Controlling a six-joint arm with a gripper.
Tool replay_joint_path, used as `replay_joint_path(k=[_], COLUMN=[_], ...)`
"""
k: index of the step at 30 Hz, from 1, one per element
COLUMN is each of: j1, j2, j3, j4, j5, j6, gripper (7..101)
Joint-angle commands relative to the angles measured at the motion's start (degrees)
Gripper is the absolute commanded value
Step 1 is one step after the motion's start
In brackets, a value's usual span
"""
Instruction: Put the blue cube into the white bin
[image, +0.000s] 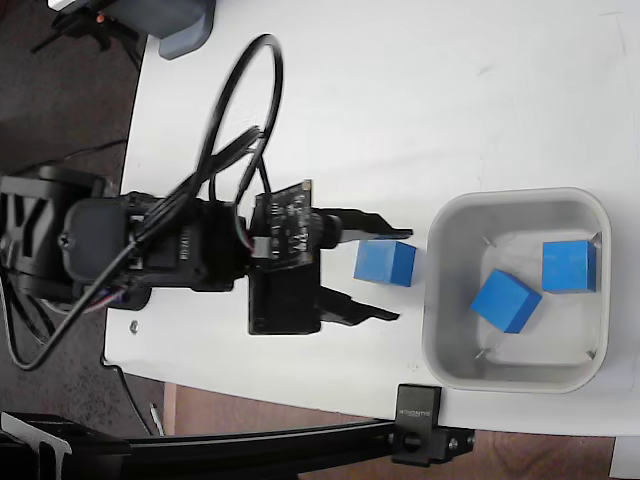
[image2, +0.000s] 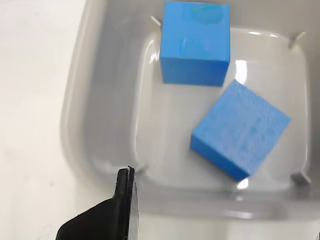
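Gripper (image: 400, 275) wide open, holding nothing; blue cube (image: 385, 263) on worktop (image: 400, 110) between its fingertips. White bin (image: 455, 300) just ahead, two cubes (image: 506, 300) (image: 569, 266) inside.

A white desk (image: 400, 100) fills the fixed view. A grey-blue block (image: 185, 25) sits at its 11 o'clock corner. A black clamp (image: 420, 435) grips the edge at 6 o'clock, on a black bar (image: 250, 445).

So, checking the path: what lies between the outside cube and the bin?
Only bare white table separates the blue cube from the white bin, in the fixed view.
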Motion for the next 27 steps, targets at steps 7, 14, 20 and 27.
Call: replay_joint_path(k=[7,14,20,27], j1=[-4.7,-9.0,-12.7,-18.8], j2=[30.4,56.2,89.0,82.4], j3=[35.2,57.7,72.9,72.8], j4=[-14.5,-14.3,-3.1,-0.7], j5=[4.5,11.2,17.0,25.3], j6=[5.0,7.8,9.6,11.3], gripper=[100.0,100.0,100.0,100.0])
